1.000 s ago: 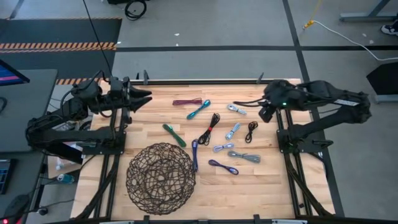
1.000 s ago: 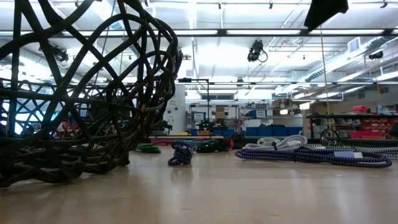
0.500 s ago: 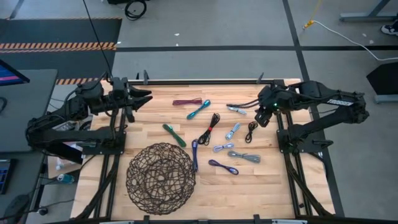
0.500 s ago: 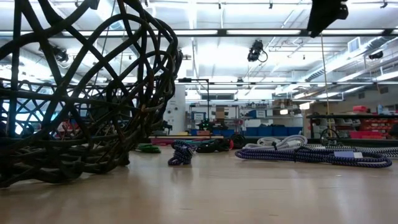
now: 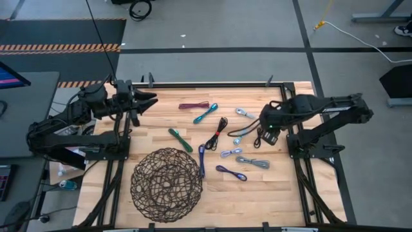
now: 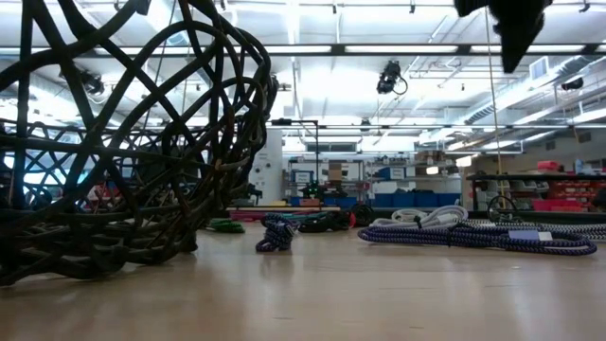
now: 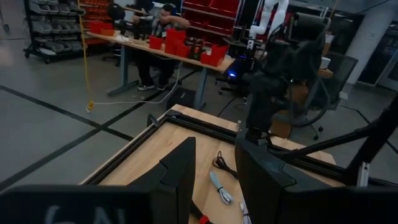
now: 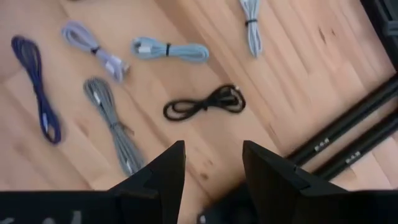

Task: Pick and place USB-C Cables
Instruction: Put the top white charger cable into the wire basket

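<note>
Several USB-C cables lie flat on the wooden table (image 5: pixel 154 129): maroon (image 5: pixel 194 105), teal (image 5: pixel 206 113), green (image 5: pixel 180 140), a long black one (image 5: pixel 219 129), light blue (image 8: pixel 169 50), lavender (image 8: pixel 93 48), grey (image 8: pixel 112 124) and purple (image 8: pixel 37 93). My right gripper (image 8: pixel 211 168) is open and points down, hovering above a small black cable (image 8: pixel 205 104) near the table's right edge. It touches nothing. My left gripper (image 5: pixel 147 100) waits at the far left, level and open, its fingers (image 7: pixel 180 174) holding nothing.
A large round dark wire-mesh basket (image 5: pixel 167 183) stands at the near left of the table and fills the left of the low view (image 6: pixel 123 142). Black frame rails (image 8: pixel 348 143) run along the table's right edge beside my right gripper. People sit at a bench beyond the table.
My right gripper has moved from the far right corner toward the near edge and downward, and has tipped from slanting to nearly straight down. It now hangs over the small black cable. The cables have not moved.
</note>
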You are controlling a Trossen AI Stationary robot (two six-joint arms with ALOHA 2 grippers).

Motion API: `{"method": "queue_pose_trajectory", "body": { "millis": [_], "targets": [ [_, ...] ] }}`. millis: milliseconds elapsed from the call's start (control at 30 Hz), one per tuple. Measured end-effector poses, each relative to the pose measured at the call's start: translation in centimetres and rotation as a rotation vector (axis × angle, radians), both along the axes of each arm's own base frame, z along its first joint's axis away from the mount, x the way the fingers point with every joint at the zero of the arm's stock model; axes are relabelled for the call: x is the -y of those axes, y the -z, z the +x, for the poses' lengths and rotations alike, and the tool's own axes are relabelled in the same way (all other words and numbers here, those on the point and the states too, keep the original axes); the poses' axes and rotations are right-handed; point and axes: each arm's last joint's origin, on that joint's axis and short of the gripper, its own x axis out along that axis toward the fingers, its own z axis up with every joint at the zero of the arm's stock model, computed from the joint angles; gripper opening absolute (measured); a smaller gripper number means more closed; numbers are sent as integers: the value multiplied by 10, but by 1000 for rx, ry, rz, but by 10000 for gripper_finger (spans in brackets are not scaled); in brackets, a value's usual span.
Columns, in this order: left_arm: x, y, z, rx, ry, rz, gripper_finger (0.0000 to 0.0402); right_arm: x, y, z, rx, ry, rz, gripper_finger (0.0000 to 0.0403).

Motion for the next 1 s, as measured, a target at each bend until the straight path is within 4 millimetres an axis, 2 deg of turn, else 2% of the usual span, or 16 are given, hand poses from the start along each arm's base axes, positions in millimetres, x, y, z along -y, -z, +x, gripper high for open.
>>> {"method": "queue_pose_trajectory", "body": {
  "millis": [167, 400, 500, 633, 800, 1000],
  "targets": [
    [0, 0, 0, 1, 0, -2, 119, 25, 23, 13, 38, 24, -6, 167],
    [0, 0, 0, 6, -1, -16, 119, 66, 51, 15, 60, 100, -14, 167],
    [0, 0, 0, 8, -1, -21, 119, 82, 62, 21, 118, 120, 28, 167],
    [0, 0, 0, 8, -1, -22, 119, 97, 85, 33, 132, 88, 111, 167],
    [0, 0, 0, 10, -1, -28, 119, 108, 116, 49, 23, 21, 157, 170],
    [0, 0, 0, 10, -2, -28, 119, 126, 145, 55, -97, -22, 179, 200]
  ]
}}
